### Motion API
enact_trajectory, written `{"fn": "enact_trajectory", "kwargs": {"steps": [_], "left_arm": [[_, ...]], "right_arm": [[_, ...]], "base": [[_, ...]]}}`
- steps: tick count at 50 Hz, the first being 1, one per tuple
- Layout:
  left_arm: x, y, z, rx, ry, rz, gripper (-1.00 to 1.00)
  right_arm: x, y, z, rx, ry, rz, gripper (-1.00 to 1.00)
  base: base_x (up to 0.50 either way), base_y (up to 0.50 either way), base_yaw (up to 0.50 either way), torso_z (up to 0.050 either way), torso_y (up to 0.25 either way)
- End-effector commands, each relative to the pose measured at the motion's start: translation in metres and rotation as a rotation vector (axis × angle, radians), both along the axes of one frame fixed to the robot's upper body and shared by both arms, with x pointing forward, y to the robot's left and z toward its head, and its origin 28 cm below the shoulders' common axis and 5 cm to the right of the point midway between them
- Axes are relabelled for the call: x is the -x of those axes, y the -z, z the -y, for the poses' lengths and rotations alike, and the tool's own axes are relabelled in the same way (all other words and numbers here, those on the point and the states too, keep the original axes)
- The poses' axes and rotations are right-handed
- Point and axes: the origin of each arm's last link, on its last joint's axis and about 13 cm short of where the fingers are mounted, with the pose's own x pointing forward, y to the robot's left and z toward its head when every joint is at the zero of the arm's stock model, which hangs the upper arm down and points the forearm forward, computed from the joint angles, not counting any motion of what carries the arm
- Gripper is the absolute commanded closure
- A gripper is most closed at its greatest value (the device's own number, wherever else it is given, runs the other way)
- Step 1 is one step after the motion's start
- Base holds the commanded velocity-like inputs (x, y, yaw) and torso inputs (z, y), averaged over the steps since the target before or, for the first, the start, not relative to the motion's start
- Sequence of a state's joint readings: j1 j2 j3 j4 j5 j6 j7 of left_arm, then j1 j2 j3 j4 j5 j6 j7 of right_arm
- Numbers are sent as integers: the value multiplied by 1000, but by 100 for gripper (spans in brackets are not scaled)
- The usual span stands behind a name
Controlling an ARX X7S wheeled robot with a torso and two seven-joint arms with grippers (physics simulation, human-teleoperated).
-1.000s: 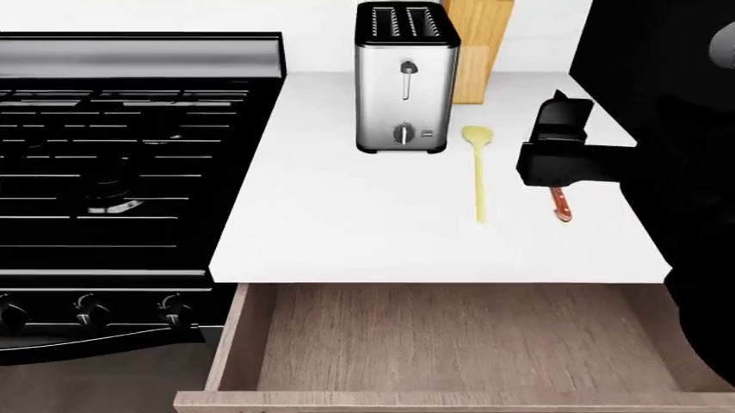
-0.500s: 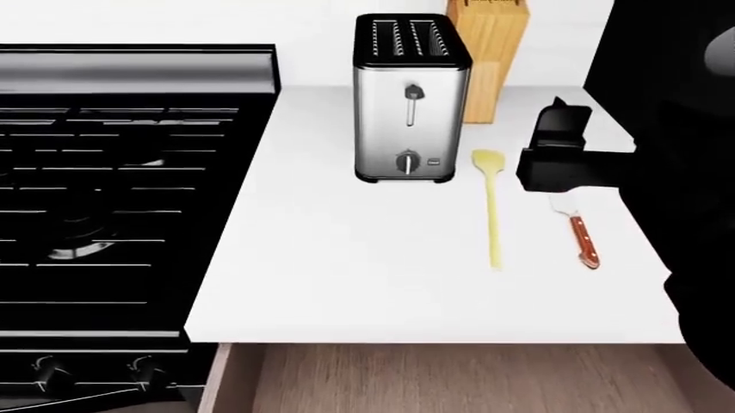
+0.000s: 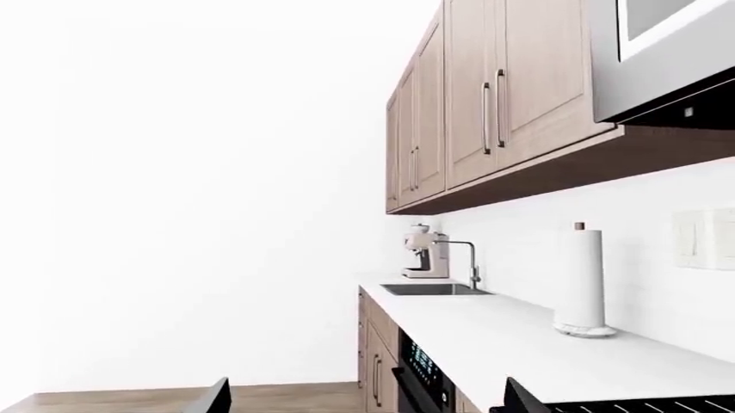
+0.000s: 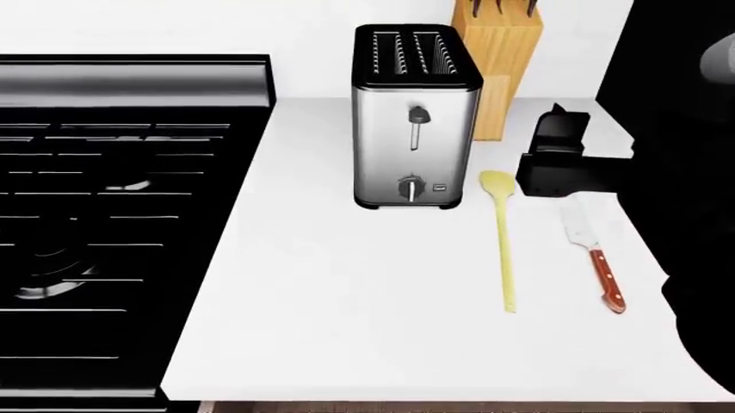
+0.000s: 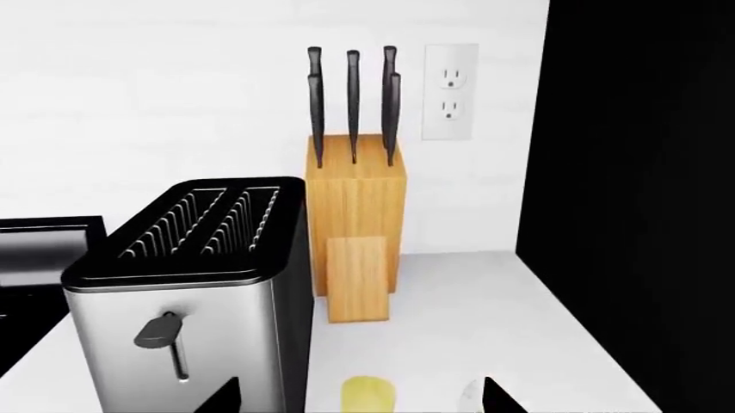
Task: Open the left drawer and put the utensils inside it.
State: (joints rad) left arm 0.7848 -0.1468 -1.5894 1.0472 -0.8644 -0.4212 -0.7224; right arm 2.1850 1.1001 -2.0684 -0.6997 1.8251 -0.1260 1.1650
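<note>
Head view has my right fingers point(image 4: 559, 155) spread and empty at centre right, poised above the knife point(image 4: 594, 255) and beside the spatula point(image 4: 503, 234) on the table point(image 4: 333, 292); left fingers point(image 3: 361, 397) parted, drawer out of sight.

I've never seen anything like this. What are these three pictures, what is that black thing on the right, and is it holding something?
These are simulator renders from cameras on a two-armed wheeled robot. One camera sits on its head and looks down at a white counter. There stand a toaster and a wooden knife block, and there lie a pale-yellow spatula and a red-handled knife. The black shape is the robot's right arm, with its right gripper above the counter near the knife, holding nothing. The other two cameras ride on the wrists. The right one faces the toaster and block; the left one looks away, along the kitchen toward a paper towel roll and a sink.
</note>
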Motion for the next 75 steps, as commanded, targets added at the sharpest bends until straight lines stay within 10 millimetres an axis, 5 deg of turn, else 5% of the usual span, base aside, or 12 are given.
{"fn": "enact_trajectory", "kwargs": {"steps": [1,41,48,54,75], "left_arm": [[0,1,0,-2,-3,-2,-100],[2,-1,0,-5,-11,5,-100],[2,-3,0,-5,-8,10,-100],[3,-2,1,-6,-4,15,-100],[7,-5,1,-2,-10,24,-100]], "right_arm": [[0,1,0,-5,-2,-3,-100],[0,-3,-1,-99,-34,-49,-100],[-2,-2,-4,28,-26,-78,-100],[-1,-14,-5,-94,-53,-49,-100],[-62,-57,-4,-11,-66,-269,-100]], "base": [[0,0,0,0,0],[35,0,0,0,0],[0,0,0,0,0],[0,0,0,0,0],[0,0,0,0,0]]}}
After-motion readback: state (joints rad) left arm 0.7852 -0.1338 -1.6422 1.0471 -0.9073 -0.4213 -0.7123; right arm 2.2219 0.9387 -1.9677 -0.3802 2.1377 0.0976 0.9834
